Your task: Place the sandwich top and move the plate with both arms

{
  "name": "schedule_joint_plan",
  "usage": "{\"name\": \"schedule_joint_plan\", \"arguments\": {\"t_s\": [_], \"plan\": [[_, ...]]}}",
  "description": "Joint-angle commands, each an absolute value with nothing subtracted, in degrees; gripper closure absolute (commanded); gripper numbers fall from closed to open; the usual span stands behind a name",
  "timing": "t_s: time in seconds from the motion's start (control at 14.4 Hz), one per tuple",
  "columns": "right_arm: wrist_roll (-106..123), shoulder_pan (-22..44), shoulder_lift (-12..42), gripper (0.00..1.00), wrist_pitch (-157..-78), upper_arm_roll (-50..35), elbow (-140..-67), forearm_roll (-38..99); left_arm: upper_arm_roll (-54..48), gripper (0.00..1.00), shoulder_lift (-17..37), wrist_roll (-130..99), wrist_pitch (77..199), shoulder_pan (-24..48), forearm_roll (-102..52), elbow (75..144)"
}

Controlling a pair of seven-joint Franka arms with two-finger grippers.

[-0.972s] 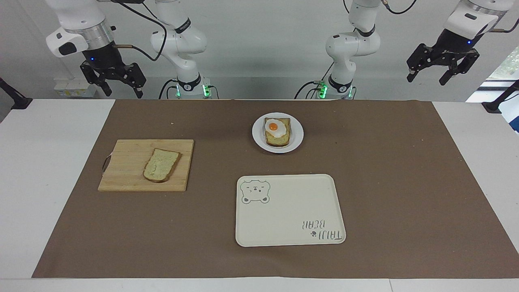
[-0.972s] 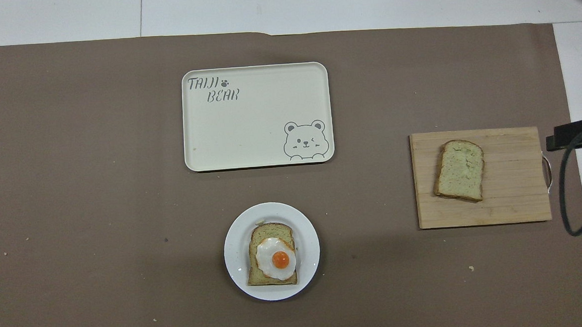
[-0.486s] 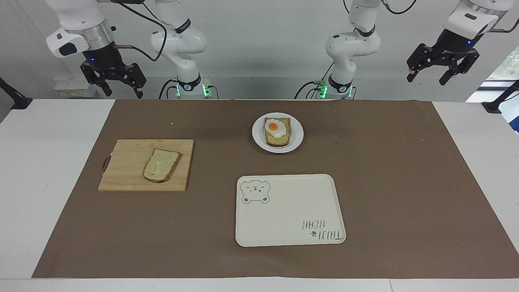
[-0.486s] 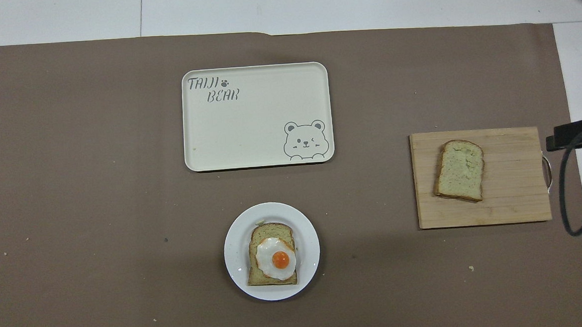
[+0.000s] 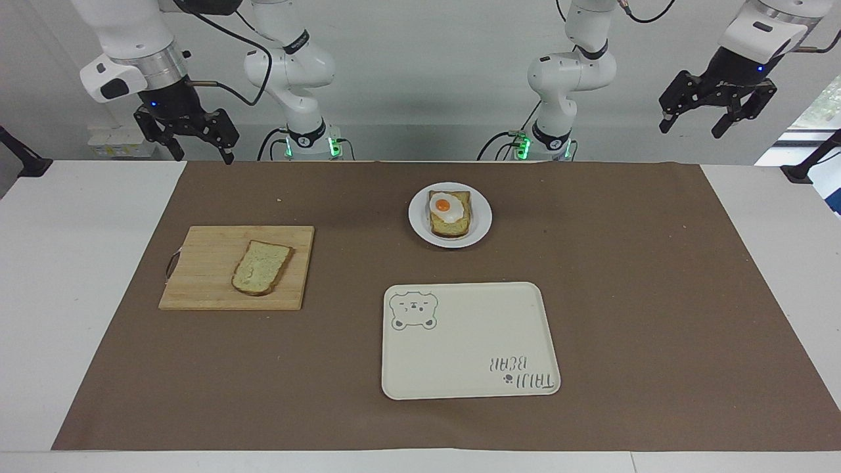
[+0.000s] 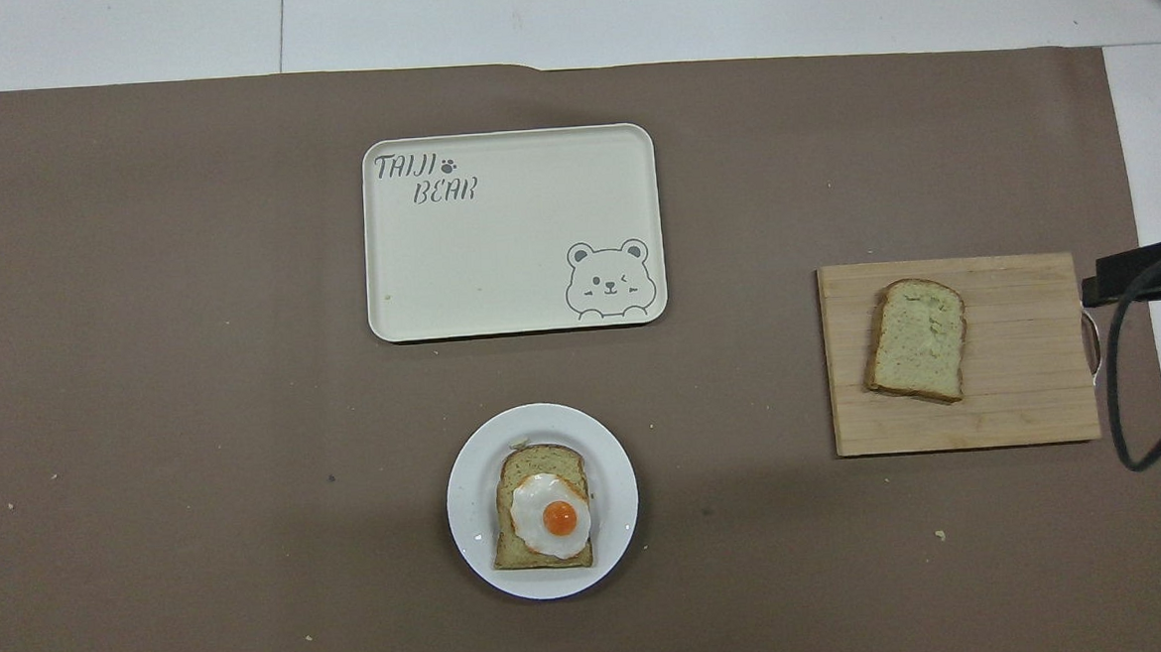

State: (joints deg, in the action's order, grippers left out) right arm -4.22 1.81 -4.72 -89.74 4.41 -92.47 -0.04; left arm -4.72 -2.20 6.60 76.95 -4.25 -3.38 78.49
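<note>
Both grippers, right gripper (image 5: 194,141) and left gripper (image 5: 717,112), hang spread and empty above the tabletop's (image 5: 92,276) robot-side corners; sandwich top (image 5: 261,267) lies untouched.

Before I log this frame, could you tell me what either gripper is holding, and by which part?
Nothing: the left gripper and right gripper hang open and empty.

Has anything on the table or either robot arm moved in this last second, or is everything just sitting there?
Only the right arm's claw moved: it shifted a little toward the middle of the table and slightly lower, up in the air over the table's edge near the cutting board. It holds nothing. The left arm's claw waits, barely changed. The sandwich top, the plate with the egg slice and the tray stayed put.
</note>
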Motion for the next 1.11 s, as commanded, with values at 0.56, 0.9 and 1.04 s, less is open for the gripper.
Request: {"name": "schedule_joint_plan", "arguments": {"t_s": [0.56, 0.9, 1.04], "plan": [[-3.3, 2.2, -4.6, 0.0, -101.5, 4.4, -101.2, 1.8, -5.0, 0.0, -3.1, 6.5, 76.6, -4.7, -2.5, 79.1], [-2.7, 2.4, -2.2, 0.0, -104.4, 4.4, -102.6, 2.5, -5.0, 0.0, -3.1, 6.4, 76.5, -4.7, -2.5, 79.1], [-2.7, 2.4, -0.5, 0.0, -106.3, 4.4, -103.2, 2.5, -5.0, 0.0, -3.1, 6.4, 76.5, -4.7, -2.5, 79.1]]}}
